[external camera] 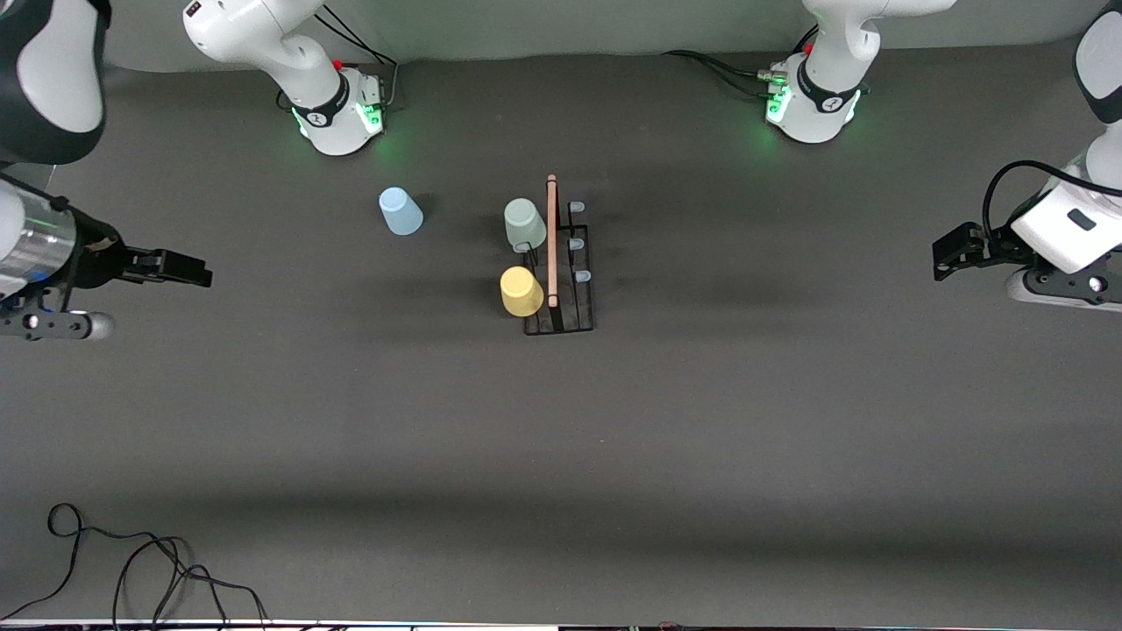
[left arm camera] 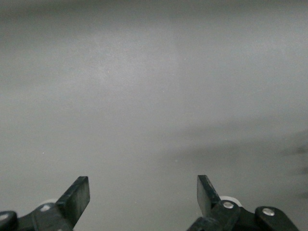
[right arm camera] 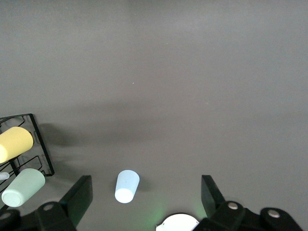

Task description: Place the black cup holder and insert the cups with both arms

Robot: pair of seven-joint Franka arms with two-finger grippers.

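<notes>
The black cup holder [external camera: 562, 302] stands mid-table, its wooden rod [external camera: 551, 241] along the top. A pale green cup [external camera: 524, 223] and a yellow cup [external camera: 521, 292] sit on its pegs on the side toward the right arm's end. Three pale-tipped pegs [external camera: 576, 244] on its other side are bare. A light blue cup [external camera: 401, 211] stands alone on the table, narrow end up, closer to the right arm's base. My right gripper [external camera: 203, 271] hangs open and empty at its end of the table. It sees the blue cup [right arm camera: 127, 186] and the holder [right arm camera: 41, 144]. My left gripper [external camera: 940, 258] waits open over bare table [left arm camera: 154, 96].
The two arm bases [external camera: 337, 105] [external camera: 811, 101] glow green along the table edge farthest from the front camera. Loose black cables [external camera: 131, 570] lie near the table edge nearest that camera, toward the right arm's end. The right arm's white base [right arm camera: 177, 224] shows in the right wrist view.
</notes>
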